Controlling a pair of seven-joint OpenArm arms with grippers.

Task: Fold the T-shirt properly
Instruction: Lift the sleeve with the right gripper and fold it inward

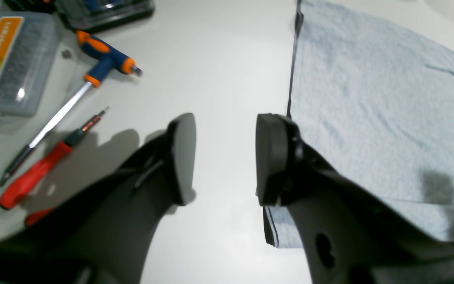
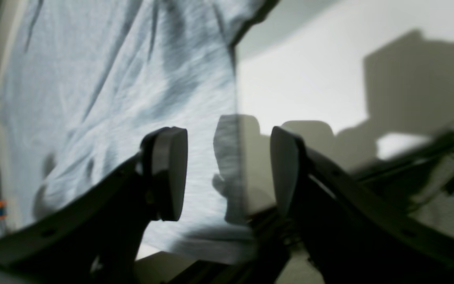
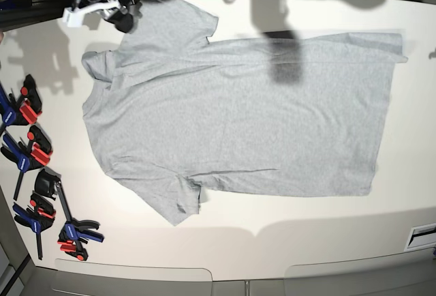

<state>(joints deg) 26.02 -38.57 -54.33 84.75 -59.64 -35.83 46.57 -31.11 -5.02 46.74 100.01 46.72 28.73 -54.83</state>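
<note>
A translucent grey plastic box (image 1: pixel 12 63) with an orange label sits at the left wrist view's top-left corner, cut off by the frame; its contents cannot be made out through the cloudy wall. Beside it lie an orange-and-blue T-handle driver (image 1: pixel 105 59) and a red-handled screwdriver (image 1: pixel 41 169).

The T-shirt (image 3: pixel 231 129) lies spread flat on the white table (image 3: pixel 300 234), plain side up, collar end toward the base view's left, hem to the right.

The left gripper (image 1: pixel 225 157) has its fingers released, spread over bare table just beside the shirt's edge, grasping nothing. The right gripper (image 2: pixel 229 169) is likewise released, its fingers straddling the shirt's edge without pinching it.

The right arm shows at the top left in the base view. Blue-and-red clamps (image 3: pixel 30 153) line its left edge, partly cropped.
</note>
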